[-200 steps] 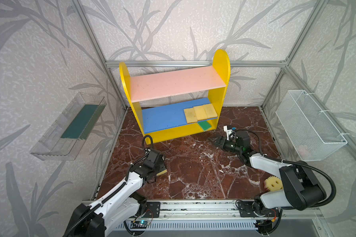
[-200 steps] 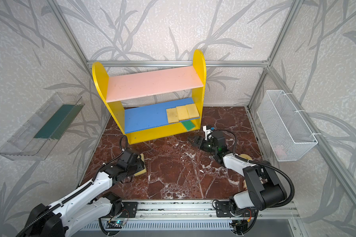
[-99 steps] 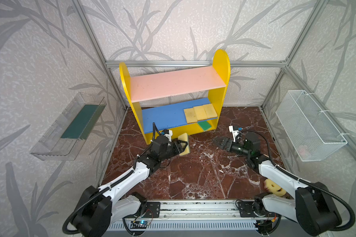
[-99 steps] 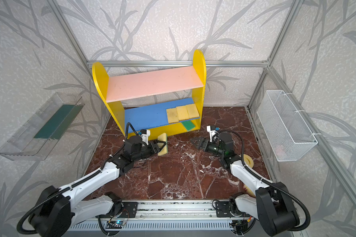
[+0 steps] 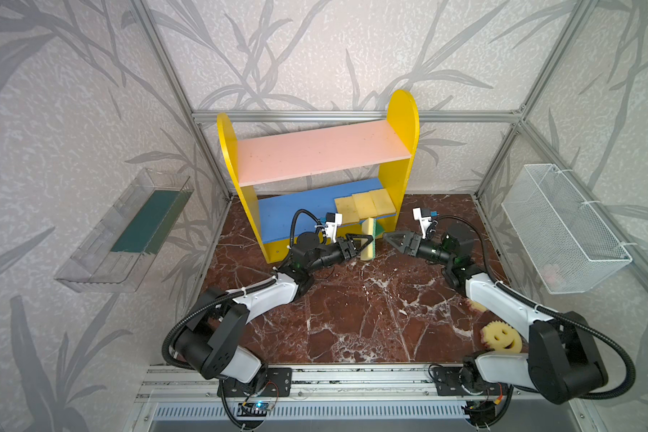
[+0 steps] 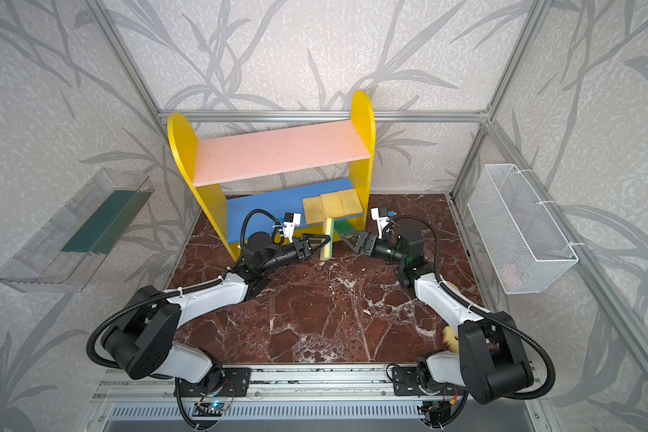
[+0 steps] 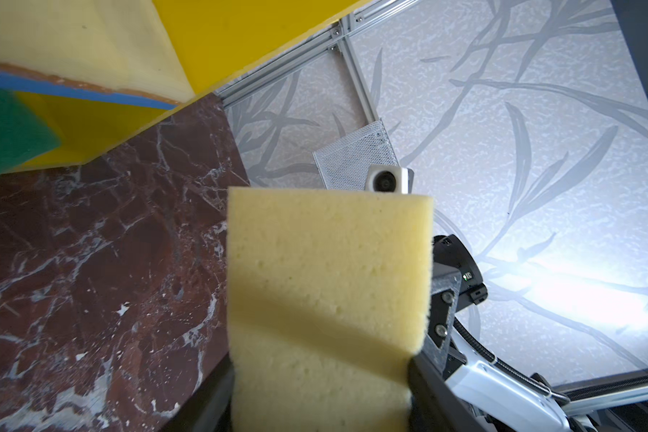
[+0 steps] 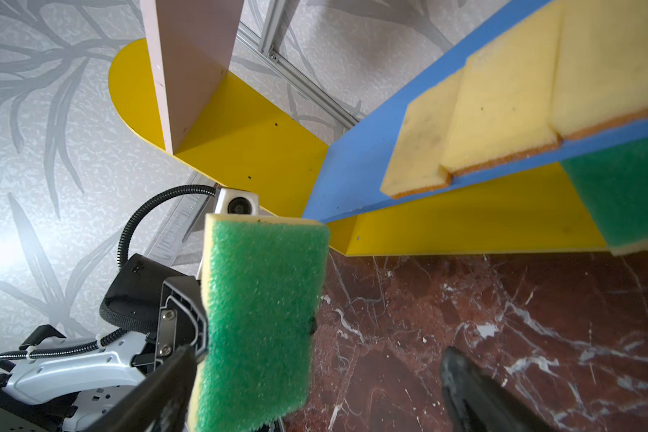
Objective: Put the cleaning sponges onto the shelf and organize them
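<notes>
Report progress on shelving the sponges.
Done: three rectangular sponges lie on the blue board of the shelf, a green-faced one on its yellow base. In hand: the left tool grips a fifth sponge at the shelf front; the right tool is open, empty. Left: two smiley sponges on the floor by the right arm.

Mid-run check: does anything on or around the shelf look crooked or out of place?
Yes. The three pale yellow rectangular sponges on the blue middle board lie overlapped like shingles, not flat. Below them, the green-faced rectangular sponge on the yellow base sits turned at an angle, and a corner seems to overhang the front edge.
</notes>
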You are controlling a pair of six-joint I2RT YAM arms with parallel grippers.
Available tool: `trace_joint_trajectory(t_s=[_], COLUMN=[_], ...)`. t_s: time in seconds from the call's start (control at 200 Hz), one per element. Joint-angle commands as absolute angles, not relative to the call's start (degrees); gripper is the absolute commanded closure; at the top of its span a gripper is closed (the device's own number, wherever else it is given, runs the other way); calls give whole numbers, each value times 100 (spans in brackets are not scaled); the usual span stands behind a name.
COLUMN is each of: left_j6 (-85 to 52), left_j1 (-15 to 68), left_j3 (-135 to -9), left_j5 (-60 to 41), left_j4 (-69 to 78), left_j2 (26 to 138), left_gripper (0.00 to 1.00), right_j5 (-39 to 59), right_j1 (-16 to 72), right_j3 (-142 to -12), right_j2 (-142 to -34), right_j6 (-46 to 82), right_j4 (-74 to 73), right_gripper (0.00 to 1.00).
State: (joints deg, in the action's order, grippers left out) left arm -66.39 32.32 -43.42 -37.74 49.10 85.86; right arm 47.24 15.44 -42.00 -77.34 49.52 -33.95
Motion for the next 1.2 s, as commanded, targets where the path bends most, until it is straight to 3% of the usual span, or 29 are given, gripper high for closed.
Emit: trace_joint_trajectory(t_s=[0.0, 0.335, 1.199], left_j6=[-6948, -7582, -7867], left_j1=[3235, 3142, 3120], left_j3=[-4589, -5100, -5426], left_j5=[-4218, -4603, -4791], left_j4=[5764, 6513, 6752], left_j2=[8724, 9353, 9616], left_gripper=[37, 37, 38], right_j5=[5119, 5574, 5968], right_j1=[1518, 1512, 1608], right_j3=[-4628, -5299, -5769], right_j2=[-8113, -8909, -9382], right_j6=[5384, 6167, 6715], right_j4=[-4361, -5947, -6486], right_gripper=[1, 1, 0])
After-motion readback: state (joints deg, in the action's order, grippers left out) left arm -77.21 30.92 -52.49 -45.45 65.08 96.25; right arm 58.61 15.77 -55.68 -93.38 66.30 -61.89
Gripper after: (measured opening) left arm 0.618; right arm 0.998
